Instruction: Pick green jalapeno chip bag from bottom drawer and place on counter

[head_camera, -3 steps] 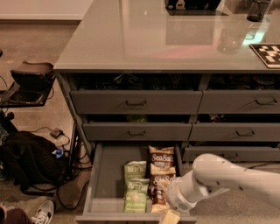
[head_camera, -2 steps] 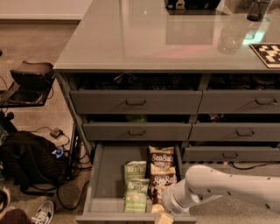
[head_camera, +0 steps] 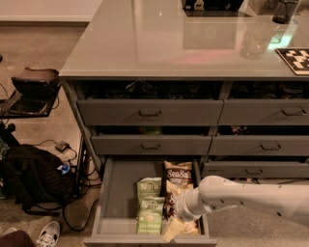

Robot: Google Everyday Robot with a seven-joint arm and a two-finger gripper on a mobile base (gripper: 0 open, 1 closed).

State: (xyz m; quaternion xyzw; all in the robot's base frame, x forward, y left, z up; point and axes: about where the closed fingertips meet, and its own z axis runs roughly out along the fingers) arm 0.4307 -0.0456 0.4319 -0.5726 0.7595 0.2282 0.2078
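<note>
The bottom drawer (head_camera: 123,198) on the left stands pulled open. Two light-green jalapeno chip bags lie in it one behind the other, the far one (head_camera: 148,187) and the near one (head_camera: 148,215). A brown-and-cream Sea Salt bag (head_camera: 177,176) lies to their right, and a second one (head_camera: 168,205) is partly hidden by my arm. My gripper (head_camera: 175,226) reaches in from the right and hangs low over the drawer's front right corner, just right of the near green bag. The pale-grey counter (head_camera: 159,43) spans the top of the cabinet.
The upper drawers (head_camera: 149,112) are slightly ajar. A clear glass (head_camera: 253,41), a checkered board (head_camera: 294,59) and a dark cup (head_camera: 285,9) stand on the counter's right side. A black backpack (head_camera: 29,178), cables, a small stand (head_camera: 34,87) and a shoe (head_camera: 48,234) lie on the floor at left.
My arm has swung left and lower, bringing the gripper further into the drawer's front right corner beside the green bags. The bags have not moved.
</note>
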